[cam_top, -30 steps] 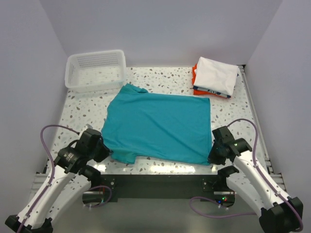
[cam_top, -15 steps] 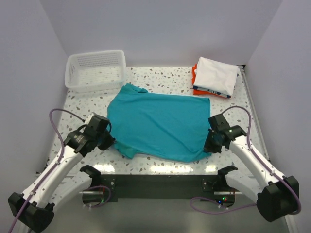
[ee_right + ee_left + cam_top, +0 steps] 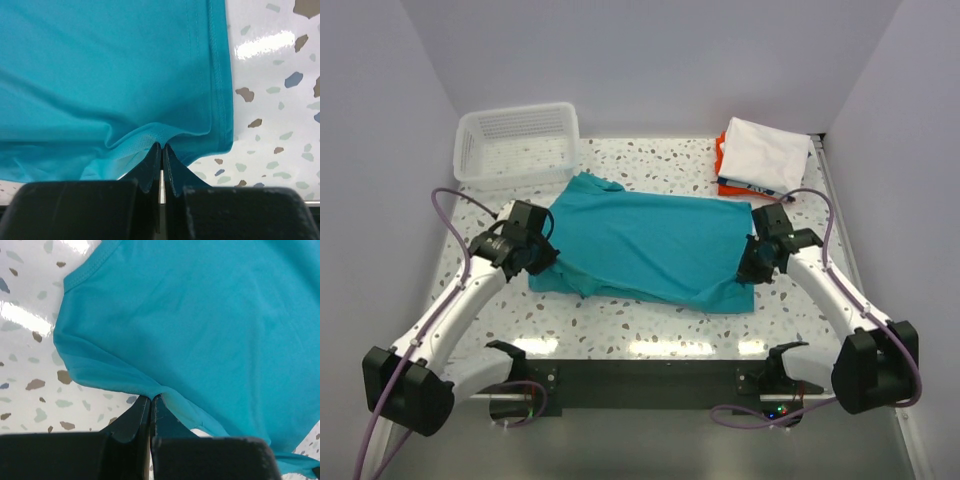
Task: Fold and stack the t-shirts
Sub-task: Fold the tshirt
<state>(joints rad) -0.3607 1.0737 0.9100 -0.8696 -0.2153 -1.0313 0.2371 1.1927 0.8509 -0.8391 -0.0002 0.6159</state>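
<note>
Top external view: the teal t-shirt lies at the centre of the desk. Its far part is spread flat, and its near edge is raised and bunched along the 6 o'clock side. The left pincer is closed on the cloth at the shirt's 8 o'clock corner, and the right pincer is closed on the cloth at the 4 o'clock corner.

Left wrist view: the jaws meet on a pinch of teal fabric, and a stitched sleeve edge runs toward 11 o'clock over the speckled surface.

Right wrist view: the jaws are pressed together on a gathered fold, and the double-stitched hem runs up toward 1 o'clock.

A folded stack sits at the desk's 1 o'clock corner, apart from the teal shirt. The white t-shirt is on top, the orange t-shirt shows at the stack's 9 o'clock side, and the dark-edged t-shirt shows along its near side.

A white slatted basket stands at 11 o'clock, near the teal shirt's far left corner
</note>
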